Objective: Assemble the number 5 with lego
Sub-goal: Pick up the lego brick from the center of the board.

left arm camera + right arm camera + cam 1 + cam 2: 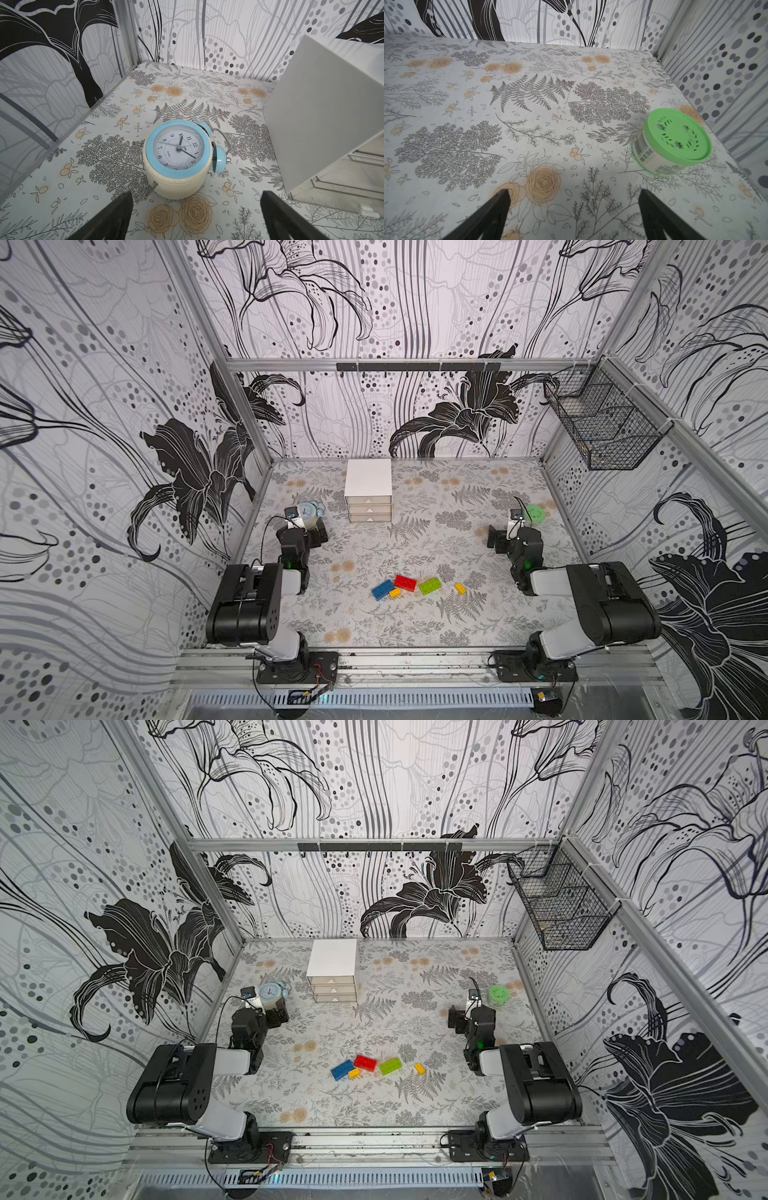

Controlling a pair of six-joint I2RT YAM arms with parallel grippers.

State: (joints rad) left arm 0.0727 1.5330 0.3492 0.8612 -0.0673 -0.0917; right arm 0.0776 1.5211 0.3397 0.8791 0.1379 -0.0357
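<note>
Walls: black-and-white lily paper is wrapping the cell on three sides, and a fern-and-rose print is covering the tabletop (415,630).
Left wrist view: the left gripper (196,199) is standing wide apart and empty, facing an alarm clock (176,160) beside the white drawer box (311,116). No brick is showing.
Right wrist view: the right gripper (574,195) is gaping on nothing too, with a green-lidded tub (675,143) sitting near the right edge.
Top views, lego: in both top views the bricks are lying loose near the middle of the near edge. The row is running left to right: blue brick (383,589), red brick (405,583), green brick (430,585). One yellow brick (395,593) is sitting just beside the blue, and the lone yellow brick (460,588) is lying apart to the right. Nothing is joined yet.
Top views, claws: both are pointing toward the far edge, so the bricks are sitting behind and between them.
Nearer arm: the right one is looking closer to the lone yellow and the left to the blue, I'd judge.
</note>
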